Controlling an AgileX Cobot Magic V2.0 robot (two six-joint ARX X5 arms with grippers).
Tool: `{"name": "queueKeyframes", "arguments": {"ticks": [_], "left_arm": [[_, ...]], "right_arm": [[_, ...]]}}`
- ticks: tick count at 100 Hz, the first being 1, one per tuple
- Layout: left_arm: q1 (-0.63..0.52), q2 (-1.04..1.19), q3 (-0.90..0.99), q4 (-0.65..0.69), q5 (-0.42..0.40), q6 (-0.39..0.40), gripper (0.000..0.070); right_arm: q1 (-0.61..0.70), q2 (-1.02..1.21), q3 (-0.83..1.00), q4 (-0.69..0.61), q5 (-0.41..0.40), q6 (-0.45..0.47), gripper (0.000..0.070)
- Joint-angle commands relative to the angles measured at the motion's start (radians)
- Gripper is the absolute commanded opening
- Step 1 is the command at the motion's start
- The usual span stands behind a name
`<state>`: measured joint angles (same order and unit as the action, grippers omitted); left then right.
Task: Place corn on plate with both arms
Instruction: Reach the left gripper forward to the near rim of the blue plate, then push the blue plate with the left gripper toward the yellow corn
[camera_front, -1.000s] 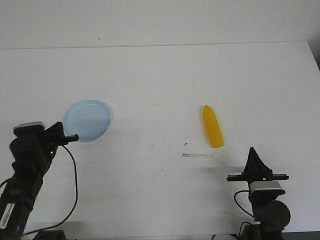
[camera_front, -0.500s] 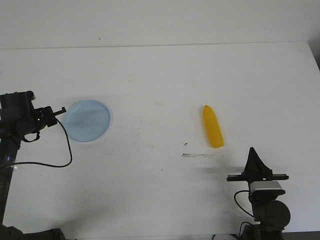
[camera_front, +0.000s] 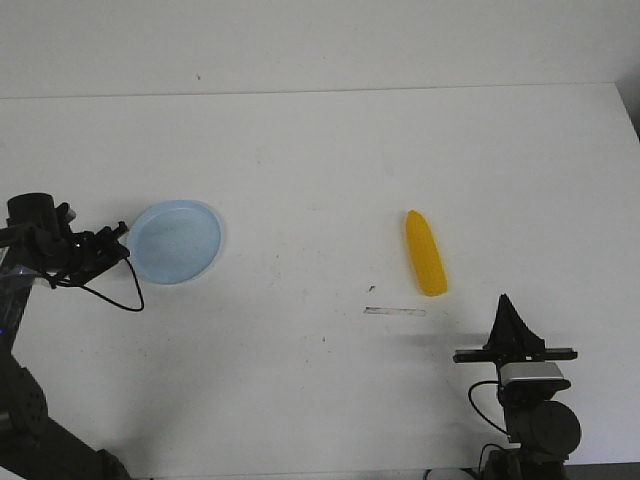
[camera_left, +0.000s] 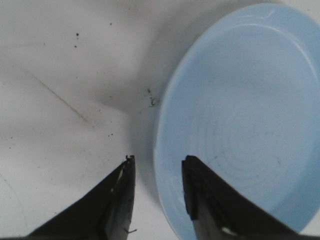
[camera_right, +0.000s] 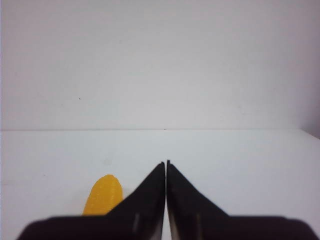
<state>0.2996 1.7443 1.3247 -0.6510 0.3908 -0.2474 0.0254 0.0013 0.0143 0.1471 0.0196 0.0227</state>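
Note:
The pale blue plate (camera_front: 177, 241) lies on the left of the white table. The yellow-orange corn (camera_front: 425, 252) lies right of centre, pointed end away from me. My left gripper (camera_front: 122, 238) is at the plate's left rim, open. In the left wrist view the gripper (camera_left: 157, 162) straddles the rim of the plate (camera_left: 240, 115), one finger over the plate and one over the table. My right gripper (camera_front: 507, 303) is shut and empty, near the front edge, nearer than the corn. In the right wrist view the shut gripper (camera_right: 166, 162) has the corn (camera_right: 102, 197) beside it.
A thin dark strip (camera_front: 395, 311) and small specks mark the table just in front of the corn. The table's far edge (camera_front: 320, 92) meets a white wall. A black cable (camera_front: 125, 295) loops under my left arm.
My left arm has moved down, and its gripper now sits at the plate's left rim. The right arm, the corn and the plate have not moved.

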Motion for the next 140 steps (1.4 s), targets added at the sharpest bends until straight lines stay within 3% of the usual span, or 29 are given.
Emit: {"name": "queueKeyframes", "arguments": {"ticks": [1,26,82,86,98,140], "left_arm": [[-0.007,0.027,0.014,0.006,0.003,-0.005,0.0214],[-0.039,0.069,0.014,0.075,0.002,-0.010,0.0211],[-0.068,0.110,0.014,0.077,-0.035,-0.024,0.0199],[-0.072,0.113,0.014,0.077,-0.035,-0.024,0.0184],[-0.078,0.113,0.014,0.077,-0.035,-0.024,0.0025],[-0.179,0.011,0.014,0.071,-0.007,-0.028,0.0000]], "right_arm": [[0.002,0.000,-0.002,0.010,0.001,-0.004,0.0002],[0.002,0.000,-0.002,0.010,0.001,-0.004,0.0002],[0.002,0.000,-0.002,0.010,0.001,-0.004,0.0002],[0.002,0.000,-0.002,0.010,0.001,-0.004,0.0002],[0.002,0.000,-0.002,0.010,0.001,-0.004,0.0002],[0.002,0.000,-0.002,0.010,0.001,-0.004,0.0002]]}}
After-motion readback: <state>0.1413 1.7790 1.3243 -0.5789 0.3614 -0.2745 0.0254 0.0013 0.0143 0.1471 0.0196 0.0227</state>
